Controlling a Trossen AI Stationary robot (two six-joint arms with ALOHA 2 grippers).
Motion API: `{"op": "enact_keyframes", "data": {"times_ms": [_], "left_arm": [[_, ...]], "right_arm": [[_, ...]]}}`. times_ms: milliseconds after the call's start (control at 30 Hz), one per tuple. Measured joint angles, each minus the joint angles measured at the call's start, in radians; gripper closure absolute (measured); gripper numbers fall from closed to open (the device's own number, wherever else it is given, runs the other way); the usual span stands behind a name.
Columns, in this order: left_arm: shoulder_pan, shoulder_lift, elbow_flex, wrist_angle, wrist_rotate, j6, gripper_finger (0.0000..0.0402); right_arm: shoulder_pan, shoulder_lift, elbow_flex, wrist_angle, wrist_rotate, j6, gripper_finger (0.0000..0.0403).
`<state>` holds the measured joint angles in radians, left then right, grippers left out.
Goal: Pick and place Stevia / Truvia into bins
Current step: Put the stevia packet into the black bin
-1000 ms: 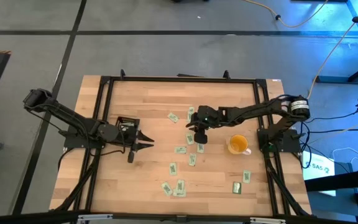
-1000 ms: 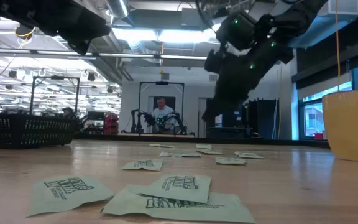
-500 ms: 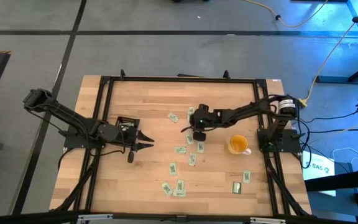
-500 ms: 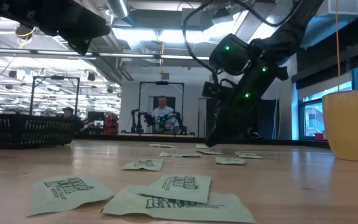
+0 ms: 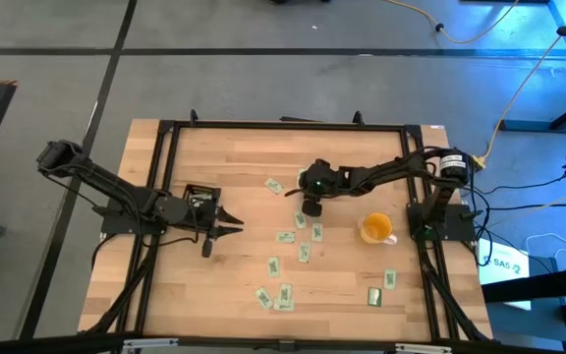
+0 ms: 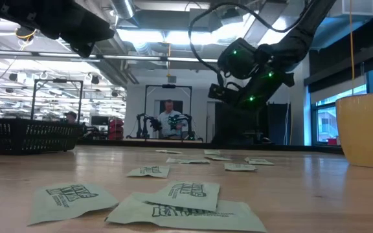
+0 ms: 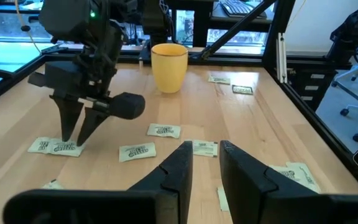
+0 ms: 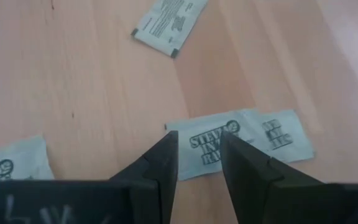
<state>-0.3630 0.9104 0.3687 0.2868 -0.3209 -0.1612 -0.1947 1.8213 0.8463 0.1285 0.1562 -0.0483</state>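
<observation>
Sachet (image 8: 211, 147) between parted right fingers (image 8: 157, 168) (overlapping second sachet (image 8: 283, 134)).

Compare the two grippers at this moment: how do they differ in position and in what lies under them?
The right gripper points down, its tips at a Stevia sachet on the table; the left gripper lies level beside the black bin, over bare wood. Both have open jaws and hold nothing.
</observation>
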Motion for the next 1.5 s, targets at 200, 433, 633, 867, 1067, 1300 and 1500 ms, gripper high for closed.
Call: {"op": "enact_keyframes", "data": {"times_ms": [200, 433, 633, 867, 1067, 1300, 1500], "left_arm": [[0.000, 0.000, 0.000, -0.004, 0.000, 0.000, 0.0326], [0.000, 0.000, 0.000, -0.004, 0.000, 0.000, 0.0324], [0.000, 0.000, 0.000, -0.004, 0.000, 0.000, 0.0327], [0.000, 0.000, 0.000, -0.003, 0.000, 0.000, 0.0326], [0.000, 0.000, 0.000, -0.002, 0.000, -0.047, 0.0323], [0.000, 0.000, 0.000, 0.001, 0.000, -0.062, 0.0326], [0.000, 0.000, 0.000, 0.001, 0.000, -0.062, 0.0323]], "right_arm": [[0.000, 0.057, 0.004, 0.021, 0.002, 0.015, 0.0281], [0.001, 0.074, 0.005, 0.017, -0.001, 0.016, 0.0316], [0.001, 0.077, 0.004, 0.016, 0.000, 0.017, 0.0368], [0.000, 0.080, 0.001, 0.063, 0.002, 0.039, 0.0399], [0.009, 0.085, 0.018, 0.094, -0.062, 0.018, 0.0396], [0.067, 0.088, 0.112, 0.086, -0.319, -0.011, 0.0399], [0.130, 0.087, 0.220, 0.087, -0.556, -0.014, 0.0397]]}}
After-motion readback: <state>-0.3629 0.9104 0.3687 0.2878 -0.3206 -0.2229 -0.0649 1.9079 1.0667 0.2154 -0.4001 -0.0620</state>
